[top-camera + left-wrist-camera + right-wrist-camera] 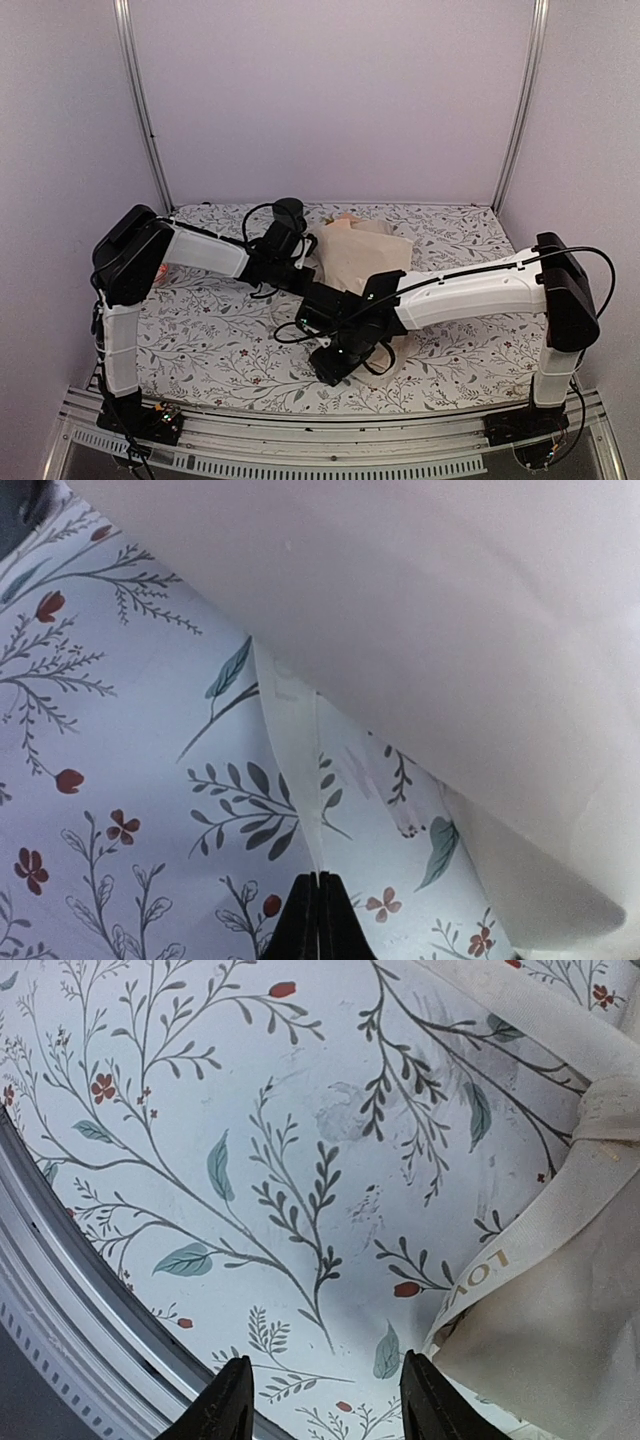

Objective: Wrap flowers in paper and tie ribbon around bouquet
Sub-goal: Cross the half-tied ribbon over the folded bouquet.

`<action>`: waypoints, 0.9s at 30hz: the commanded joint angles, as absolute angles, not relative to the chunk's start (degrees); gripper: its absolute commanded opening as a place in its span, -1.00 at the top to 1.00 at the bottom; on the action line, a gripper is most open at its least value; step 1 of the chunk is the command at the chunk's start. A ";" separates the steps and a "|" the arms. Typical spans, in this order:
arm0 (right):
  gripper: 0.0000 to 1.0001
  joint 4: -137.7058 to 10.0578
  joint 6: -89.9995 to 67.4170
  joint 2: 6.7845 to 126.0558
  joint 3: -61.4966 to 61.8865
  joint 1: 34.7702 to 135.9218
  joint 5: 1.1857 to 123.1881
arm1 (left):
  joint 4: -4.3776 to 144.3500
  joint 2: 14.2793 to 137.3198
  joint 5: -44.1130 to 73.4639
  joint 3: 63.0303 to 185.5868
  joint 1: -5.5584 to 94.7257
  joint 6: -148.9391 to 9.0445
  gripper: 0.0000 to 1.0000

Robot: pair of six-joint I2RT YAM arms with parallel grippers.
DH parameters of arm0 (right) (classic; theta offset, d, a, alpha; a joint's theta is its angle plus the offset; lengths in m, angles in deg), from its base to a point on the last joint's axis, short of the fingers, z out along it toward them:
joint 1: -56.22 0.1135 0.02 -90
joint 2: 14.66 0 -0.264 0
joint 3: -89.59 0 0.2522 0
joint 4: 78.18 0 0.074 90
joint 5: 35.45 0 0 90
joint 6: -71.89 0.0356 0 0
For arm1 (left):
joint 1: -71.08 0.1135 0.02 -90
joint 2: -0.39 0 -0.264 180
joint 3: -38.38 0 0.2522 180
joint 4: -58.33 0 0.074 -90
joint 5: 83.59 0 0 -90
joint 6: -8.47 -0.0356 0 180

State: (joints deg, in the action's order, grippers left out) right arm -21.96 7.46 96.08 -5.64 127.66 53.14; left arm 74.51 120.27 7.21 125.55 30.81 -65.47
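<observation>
From above, shows only a patch of the paper (365, 250), with the rest covered by the left arm (205, 252) and right arm (470, 290). At the left wrist, blurs that sheet into a pale mass cut off top and right, hiding the upper end of the ribbon (295, 770) pinched in the left claw (320, 880). At the right wrist, reads only "LOV" on the ribbon, with the remainder tucked behind paper.

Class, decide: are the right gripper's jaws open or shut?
Open: the right gripper shows its fingers apart, with only tablecloth between them.
</observation>
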 commanded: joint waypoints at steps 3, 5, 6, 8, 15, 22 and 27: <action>-0.04 -17.41 10.75 99.54 -7.73 126.90 45.76 | 74.12 117.99 7.34 125.01 31.71 -66.23 1.00; -0.04 -17.02 11.21 100.57 -7.83 126.93 45.06 | 74.11 117.99 7.43 125.04 31.71 -66.23 1.00; -0.04 -17.04 11.32 101.02 -7.84 126.94 44.89 | 74.11 117.99 7.41 125.01 31.72 -66.23 1.00; -0.04 -17.27 11.19 102.12 -7.99 126.96 44.74 | 74.07 118.08 7.49 125.00 31.73 -66.15 1.00; 0.41 -21.85 7.60 106.53 -8.46 126.33 50.52 | 74.11 117.80 7.60 124.97 31.75 -66.18 1.00; 1.00 -24.20 5.43 100.37 -8.18 124.93 56.02 | 73.95 116.74 7.70 124.60 32.70 -66.80 1.00; 1.00 -28.82 -1.49 87.10 -6.70 121.17 64.80 | 74.02 116.09 8.05 125.22 33.93 -66.91 1.00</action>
State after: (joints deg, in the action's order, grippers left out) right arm -23.65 4.35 99.36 -7.00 124.55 56.94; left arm 74.48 118.85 7.50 125.13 32.25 -65.93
